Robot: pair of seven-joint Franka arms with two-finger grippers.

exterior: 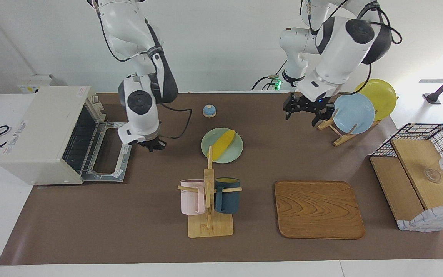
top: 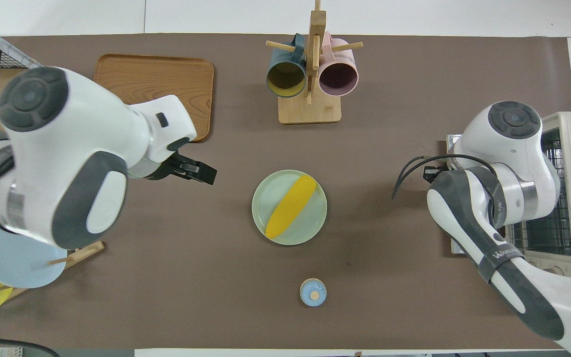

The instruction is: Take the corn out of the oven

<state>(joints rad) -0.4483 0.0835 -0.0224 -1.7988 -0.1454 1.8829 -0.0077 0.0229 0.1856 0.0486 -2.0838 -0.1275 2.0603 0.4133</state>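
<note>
The corn (exterior: 223,145) is a yellow cob lying on a pale green plate (exterior: 235,154) in the middle of the table; it also shows in the overhead view (top: 290,206). The cream oven (exterior: 40,130) stands at the right arm's end, its door (exterior: 108,156) dropped open and the wire rack showing, with no corn seen inside. My right gripper (exterior: 155,146) is low beside the open door, between the oven and the plate, and holds nothing. My left gripper (exterior: 304,114) is open and empty, up in the air near the wooden tray.
A wooden mug tree (exterior: 209,200) with a pink and a dark blue mug stands farther from the robots than the plate. A wooden tray (exterior: 317,209), a dish rack with blue and yellow plates (exterior: 354,113), a small blue bell (exterior: 209,110) and a wire basket shelf (exterior: 417,173) are also there.
</note>
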